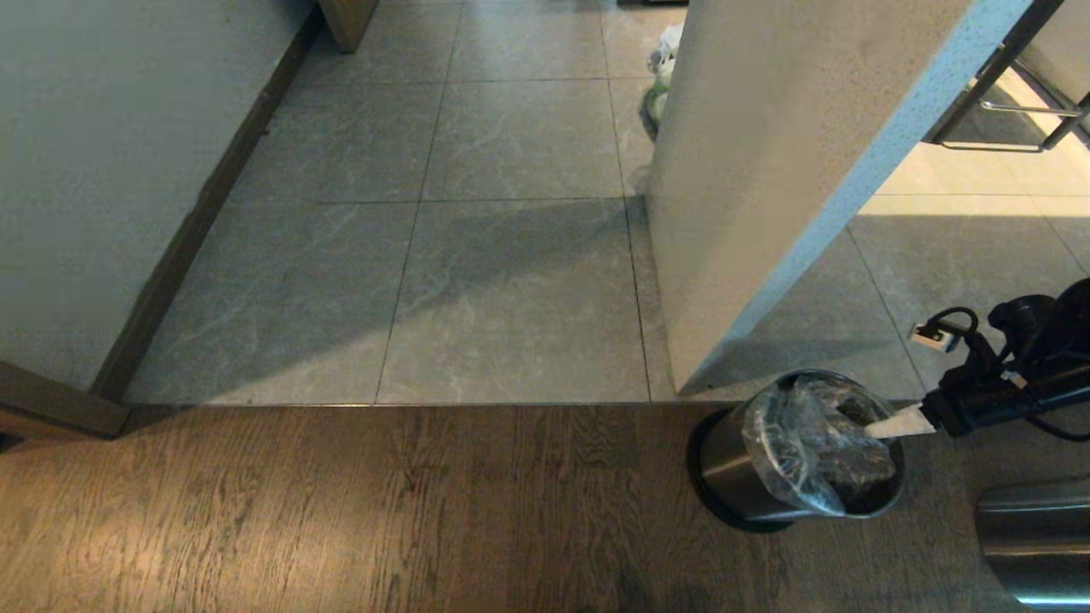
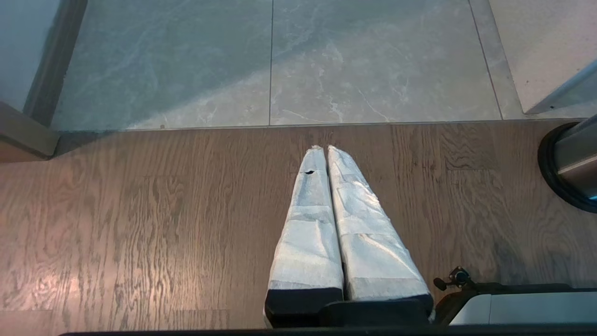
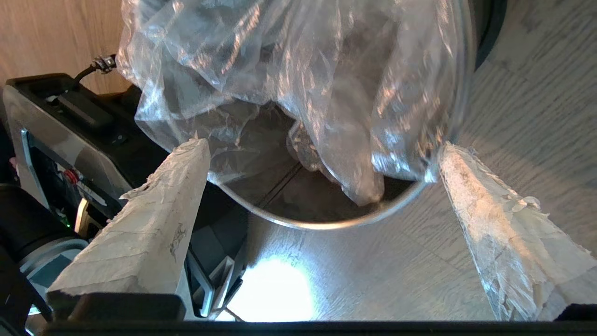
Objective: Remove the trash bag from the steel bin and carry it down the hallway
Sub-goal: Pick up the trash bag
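Hallway (image 1: 511, 213) tiles fill the upper centre of the head view. Steel bin (image 1: 749, 477) stands at lower right on wood flooring, trash bag (image 1: 800, 443) still inside. Right gripper (image 3: 317, 149) spread wide at the bin's rim, gripping nothing. Left gripper (image 2: 325, 148) closed, empty.

No text, label, brand, number or sign can be read anywhere here, not on the floor, the walls or any object in view.
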